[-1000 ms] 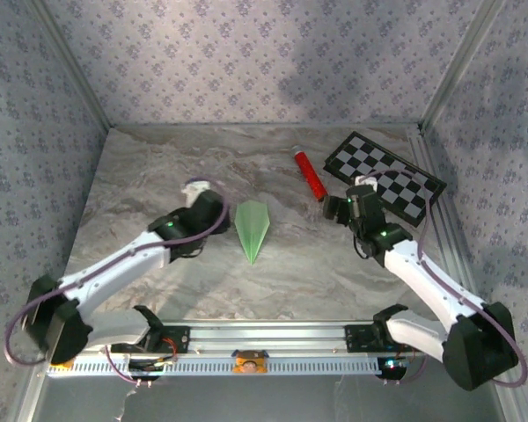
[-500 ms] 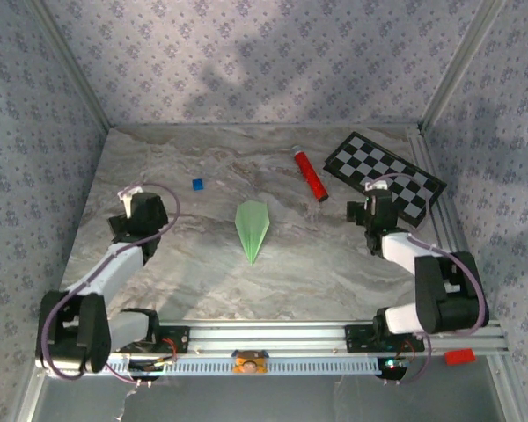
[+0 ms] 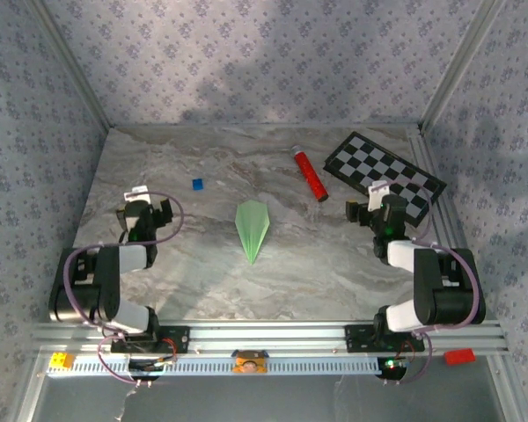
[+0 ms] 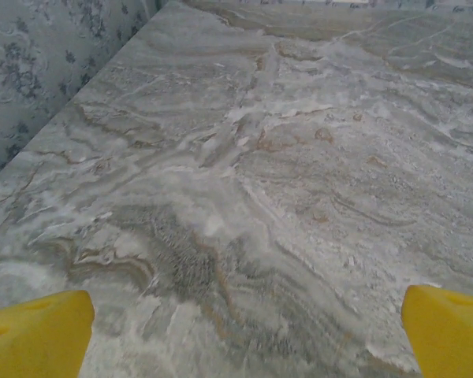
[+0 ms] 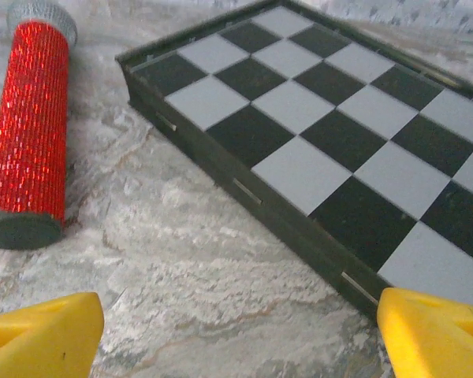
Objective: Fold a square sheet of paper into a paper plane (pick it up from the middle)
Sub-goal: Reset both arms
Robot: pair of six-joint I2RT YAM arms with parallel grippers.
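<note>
paper plane (image 3: 252,229): centre of top view, flat on worktop (image 3: 317,264), point toward bottom edge
left jaws: released, spread wide, empty
right jaws: released, empty, facing checkerboard (image 5: 331,102) and red tube (image 5: 27,118)

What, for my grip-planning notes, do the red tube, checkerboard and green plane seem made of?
The red tube: glittery, sequin-like red wrap with a dark flat end cap, likely plastic. The checkerboard: rigid matte board in a dark frame with small pale clasps; wood or plastic, unclear. The paper plane: thin matte pale green paper, creased lengthwise.
</note>
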